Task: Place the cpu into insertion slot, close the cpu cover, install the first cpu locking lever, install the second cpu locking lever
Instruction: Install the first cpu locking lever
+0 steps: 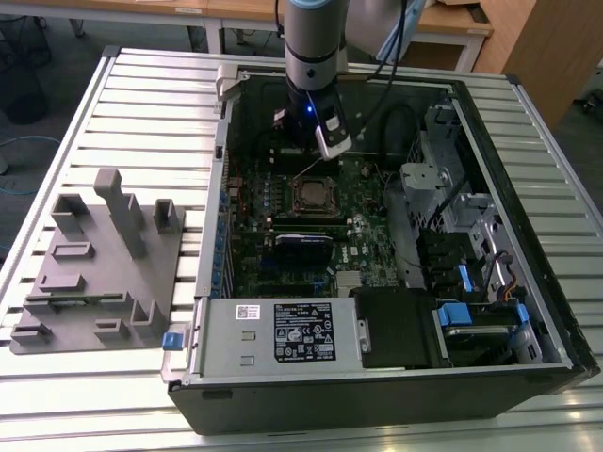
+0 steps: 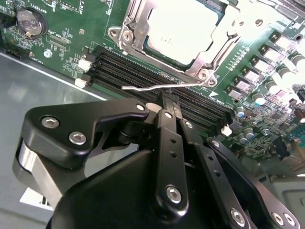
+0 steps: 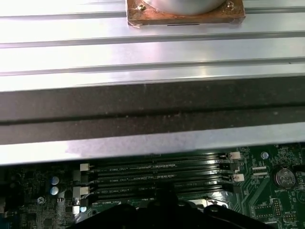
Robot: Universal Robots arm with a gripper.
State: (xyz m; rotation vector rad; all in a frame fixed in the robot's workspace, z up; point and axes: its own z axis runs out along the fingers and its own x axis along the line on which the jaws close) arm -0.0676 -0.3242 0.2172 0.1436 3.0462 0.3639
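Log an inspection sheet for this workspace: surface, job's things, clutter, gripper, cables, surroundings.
Surface: slatted metal table carrying an open computer case.
Job's things: cpu seated in the insertion slot; cpu cover lying down around it; a thin locking lever with its free end out over the memory slots.
Clutter: grey fixture block on the table, at the exterior view's left.
Gripper: gripper shut, tips at the locking lever; contact cannot be told.
Cables: black cable looping inside the case; wire bundle by the drive bays.
Surroundings: wooden desks behind the table.
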